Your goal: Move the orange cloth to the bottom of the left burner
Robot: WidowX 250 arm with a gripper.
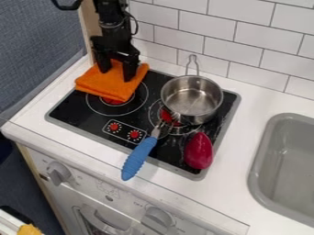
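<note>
The black gripper (116, 74) is at the upper left of the stove, with its two fingers spread apart over the orange cloth (101, 83). Its fingertips are down at the cloth's upper part; whether they press on it I cannot tell. The folded cloth lies flat, partly on the white counter at the stove's upper-left corner and partly over the upper portion of the left burner (116, 110). A little red of the burner's centre shows below the cloth's lower edge.
On the right burner stands a metal pot (191, 99), its handle toward the tiled wall (236, 39). A blue-handled utensil (140, 157) and a dark red object (198, 151) lie nearer the front. The grey sink (287, 170) is at the right.
</note>
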